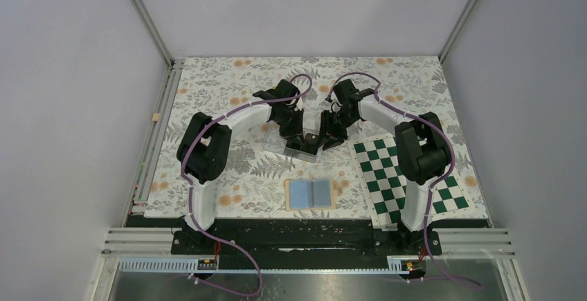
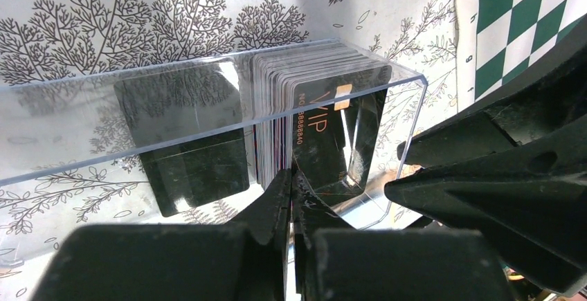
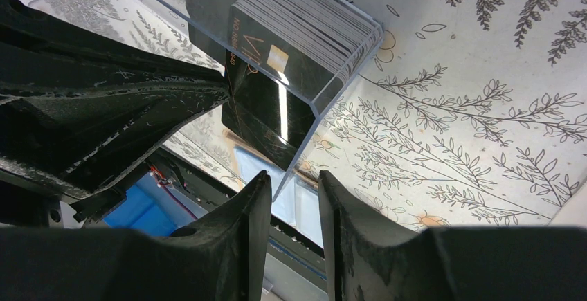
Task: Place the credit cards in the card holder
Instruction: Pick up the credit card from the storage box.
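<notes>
While your right gripper (image 3: 294,180) is straddling the clear case (image 3: 349,55) half open, seemingly steadying it, your left gripper (image 2: 291,183) is sitting shut against the credit cards (image 2: 304,79); the card holder (image 1: 310,194) is lying open nearby

1. The space is being closed in on three sides by plain pale grey walls (image 1: 304,10).
2. The back corners are being marked by two slanting metal posts (image 1: 144,16).
3. The table (image 1: 415,79) is being covered by a white cloth (image 1: 256,176) printed with grey ferns and orange flowers.
4. The near edge is being bordered by silver metal rails (image 1: 484,239).
5. The cloth is being lit evenly from above, with brighter patches being shown in the wrist views.
</notes>
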### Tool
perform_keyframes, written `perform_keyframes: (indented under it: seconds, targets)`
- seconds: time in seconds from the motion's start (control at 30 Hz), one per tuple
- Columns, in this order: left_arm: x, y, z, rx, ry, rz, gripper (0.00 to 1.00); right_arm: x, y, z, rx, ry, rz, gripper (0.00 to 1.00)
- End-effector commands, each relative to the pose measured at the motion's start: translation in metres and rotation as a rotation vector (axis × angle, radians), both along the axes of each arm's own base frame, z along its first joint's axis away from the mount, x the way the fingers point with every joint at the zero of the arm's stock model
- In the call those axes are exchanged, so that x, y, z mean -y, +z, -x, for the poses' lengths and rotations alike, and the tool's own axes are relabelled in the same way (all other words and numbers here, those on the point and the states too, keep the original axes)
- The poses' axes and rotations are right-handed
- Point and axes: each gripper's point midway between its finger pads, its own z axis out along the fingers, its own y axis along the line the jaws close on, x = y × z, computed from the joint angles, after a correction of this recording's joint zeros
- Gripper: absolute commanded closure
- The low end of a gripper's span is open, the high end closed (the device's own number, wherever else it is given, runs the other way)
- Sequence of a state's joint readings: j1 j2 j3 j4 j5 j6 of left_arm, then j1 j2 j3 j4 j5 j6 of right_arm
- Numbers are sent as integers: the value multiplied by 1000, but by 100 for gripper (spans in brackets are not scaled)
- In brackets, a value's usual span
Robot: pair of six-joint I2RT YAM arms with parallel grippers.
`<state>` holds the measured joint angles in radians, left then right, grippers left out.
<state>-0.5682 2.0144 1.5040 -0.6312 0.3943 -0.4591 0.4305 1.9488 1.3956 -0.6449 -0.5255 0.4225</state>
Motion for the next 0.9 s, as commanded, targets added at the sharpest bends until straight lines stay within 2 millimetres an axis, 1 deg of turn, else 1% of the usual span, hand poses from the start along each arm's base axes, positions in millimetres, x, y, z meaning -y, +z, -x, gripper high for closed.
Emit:
perform_keyframes:
  seconds: [0.0,0.23,0.4,0.5,0.57,0.7,0.87]
  targets:
    - [13,18,-10,68,-28,30,100,-4,0,6,-16,19,-17,62]
    - [18,34,-9,103,-39,48,100,-4,-1,6,-19,19,-17,62]
    - [17,40,-8,120,-42,36,94,-4,-2,7,-22,20,-16,62]
    - [15,41,-7,125,-47,19,91,-4,-2,7,-22,19,-17,62]
    - [14,40,-6,127,-49,5,87,-4,-2,7,-21,19,-16,62]
    - [10,33,-4,123,-66,-48,80,-4,-1,7,-22,21,-20,62]
    - [8,23,-5,109,-75,-81,78,-4,0,7,-20,20,-20,62]
